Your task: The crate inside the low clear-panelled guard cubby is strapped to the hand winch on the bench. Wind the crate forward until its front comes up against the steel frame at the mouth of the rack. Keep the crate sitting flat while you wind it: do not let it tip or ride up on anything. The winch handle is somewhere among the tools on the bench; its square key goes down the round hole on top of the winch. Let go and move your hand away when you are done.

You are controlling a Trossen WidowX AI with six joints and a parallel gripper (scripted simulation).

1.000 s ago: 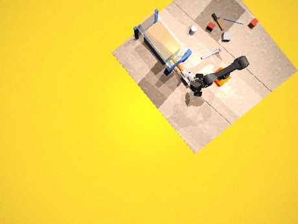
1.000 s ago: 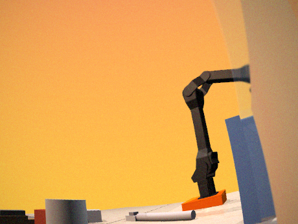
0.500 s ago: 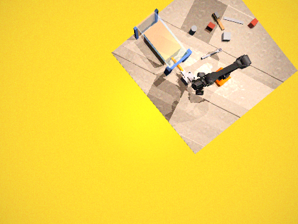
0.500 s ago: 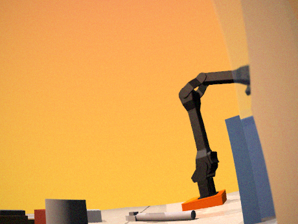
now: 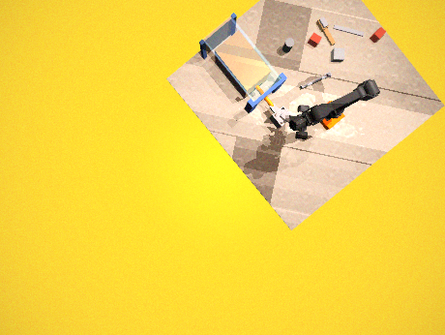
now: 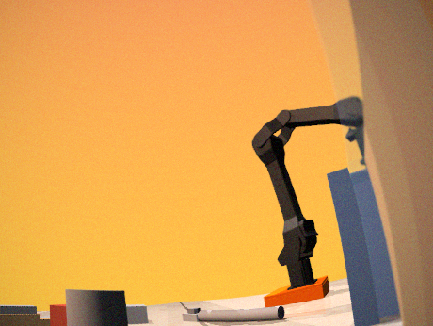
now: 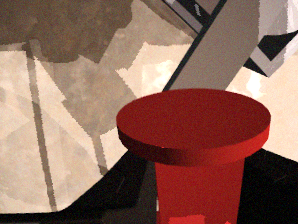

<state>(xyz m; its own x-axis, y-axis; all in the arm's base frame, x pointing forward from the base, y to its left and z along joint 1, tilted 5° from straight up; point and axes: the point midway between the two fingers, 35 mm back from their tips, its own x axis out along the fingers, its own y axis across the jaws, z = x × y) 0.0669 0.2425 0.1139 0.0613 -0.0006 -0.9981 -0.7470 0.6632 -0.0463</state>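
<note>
The tan crate [image 5: 242, 59] lies flat inside the clear-panelled cubby, a gap between its front and the blue frame [image 5: 266, 94] at the mouth. An orange strap [image 5: 264, 96] runs from it under the frame to the winch [image 5: 277, 120]. My gripper [image 5: 296, 123] [image 7: 200, 192] is shut on the red knob [image 7: 194, 120] of the winch handle, beside the winch. The handle's grey arm [image 7: 215, 52] reaches away from the knob towards the winch. The square key and its hole are hidden. In the exterior view the gripper [image 6: 359, 153] shows only dimly through a clear panel.
A grey spanner-like tool [image 5: 315, 80] [image 6: 240, 314] lies between winch and tools. Farther back are a dark cylinder [image 5: 288, 46] [image 6: 96, 308], a hammer [image 5: 327, 34], a steel bar [image 5: 348, 31], a grey block [image 5: 338, 55] and red blocks [image 5: 314, 40] [image 5: 377, 35]. The arm's orange base [image 5: 334, 122] [image 6: 297, 295] stands behind the gripper.
</note>
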